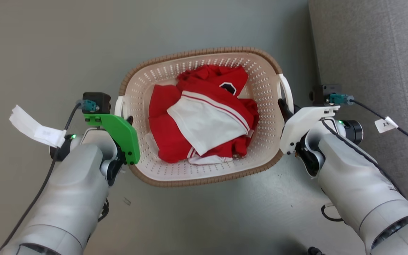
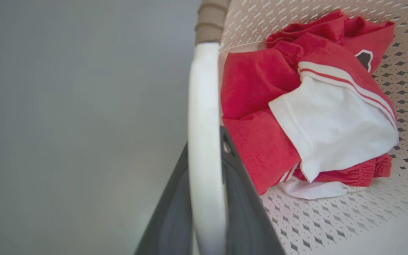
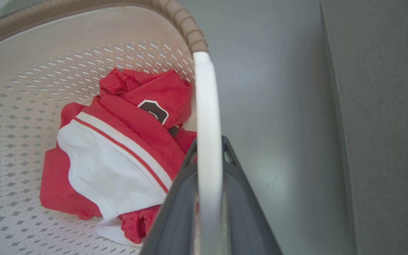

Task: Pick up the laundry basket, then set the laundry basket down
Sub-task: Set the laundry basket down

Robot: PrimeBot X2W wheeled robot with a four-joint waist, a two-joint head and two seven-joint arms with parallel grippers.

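The laundry basket (image 1: 204, 53) is clamped at opposite sides by left claw (image 2: 205, 141) and right claw (image 3: 209, 148), so a level lift is likely intended.

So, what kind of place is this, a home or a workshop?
Probably a home-like room, though I cannot be sure. A laundry basket holds red and white clothes, the floor is plain smooth grey, and the grey upholstery on the right looks like a sofa.

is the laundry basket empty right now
No, red and white clothes lie piled inside the laundry basket.
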